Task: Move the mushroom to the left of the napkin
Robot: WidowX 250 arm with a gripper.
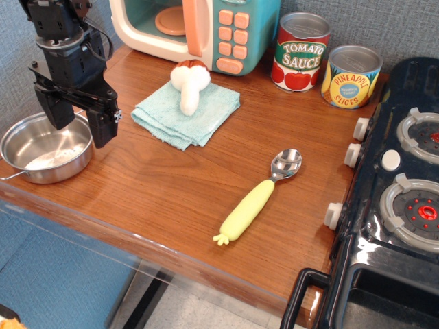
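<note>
The mushroom [190,83] lies on the napkin [186,113]. Left of the napkin, the tool [79,123] hangs with fingers apart over the metal pan [45,148], which looks empty.

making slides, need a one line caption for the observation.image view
Open gripper hovers above a steel pan while the mushroom lies on the napkin.
</note>
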